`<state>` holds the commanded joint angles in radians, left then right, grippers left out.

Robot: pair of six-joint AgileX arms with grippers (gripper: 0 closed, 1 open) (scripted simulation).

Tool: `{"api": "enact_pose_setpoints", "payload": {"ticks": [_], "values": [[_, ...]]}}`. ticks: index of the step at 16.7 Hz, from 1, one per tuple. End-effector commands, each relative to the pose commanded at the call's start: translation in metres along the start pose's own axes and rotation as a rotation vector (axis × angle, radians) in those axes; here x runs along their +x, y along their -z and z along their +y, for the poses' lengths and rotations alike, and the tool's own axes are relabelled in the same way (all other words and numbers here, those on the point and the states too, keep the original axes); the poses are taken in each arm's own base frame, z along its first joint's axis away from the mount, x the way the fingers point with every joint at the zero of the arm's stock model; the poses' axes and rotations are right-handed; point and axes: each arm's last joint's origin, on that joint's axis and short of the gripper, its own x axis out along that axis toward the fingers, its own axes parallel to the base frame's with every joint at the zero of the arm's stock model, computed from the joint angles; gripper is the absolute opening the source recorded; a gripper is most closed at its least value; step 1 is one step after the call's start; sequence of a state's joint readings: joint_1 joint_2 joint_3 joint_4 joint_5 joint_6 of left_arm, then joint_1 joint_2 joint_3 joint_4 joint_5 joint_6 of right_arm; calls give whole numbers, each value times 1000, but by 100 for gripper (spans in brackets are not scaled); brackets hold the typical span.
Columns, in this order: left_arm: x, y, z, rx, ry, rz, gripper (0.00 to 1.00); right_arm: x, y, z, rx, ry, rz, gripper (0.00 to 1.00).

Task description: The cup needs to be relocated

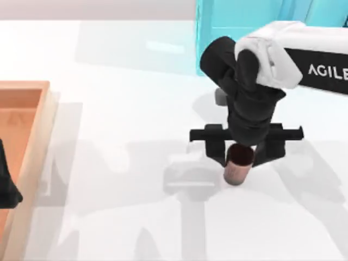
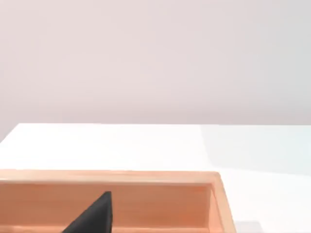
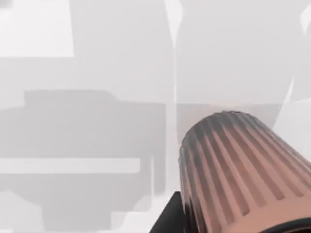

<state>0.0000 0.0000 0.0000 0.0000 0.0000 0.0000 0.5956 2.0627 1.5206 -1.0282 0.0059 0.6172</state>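
- A ribbed, reddish-brown cup [image 1: 238, 165] with a dark interior stands upright, right of the white table's [image 1: 119, 163] centre.
- The right gripper [image 1: 240, 155] straddles the cup, fingers clamped on its sides.
- The left arm sits parked over the wooden tray [image 1: 33, 157].

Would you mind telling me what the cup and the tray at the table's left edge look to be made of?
The cup looks like moulded plastic or glazed ceramic, hard to tell which: reddish-brown, vertically ribbed, with a soft sheen. The tray looks like pale unvarnished wood: flat orange-tan boards with a lighter rim, matte, though no grain is visible.
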Motion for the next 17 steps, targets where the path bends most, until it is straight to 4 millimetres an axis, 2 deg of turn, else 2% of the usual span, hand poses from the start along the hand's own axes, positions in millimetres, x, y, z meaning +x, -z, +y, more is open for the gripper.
{"api": "enact_pose_setpoints", "payload": {"ticks": [2, 5, 8, 10, 13, 17], "values": [[0, 0, 0, 0, 0, 0, 100, -11, -10, -35, -2, 4, -5, 0], [0, 0, 0, 0, 0, 0, 100, -27, -19, -106, -5, 18, -4, 0], [0, 0, 0, 0, 0, 0, 100, -42, -13, -180, -6, 32, -1, 0], [0, 0, 0, 0, 0, 0, 100, -51, -1, -215, -5, 38, -6, 0], [0, 0, 0, 0, 0, 0, 100, -60, 12, -240, -4, 43, -17, 0], [0, 0, 0, 0, 0, 0, 100, -60, 11, -240, -5, 44, -19, 0]]}}
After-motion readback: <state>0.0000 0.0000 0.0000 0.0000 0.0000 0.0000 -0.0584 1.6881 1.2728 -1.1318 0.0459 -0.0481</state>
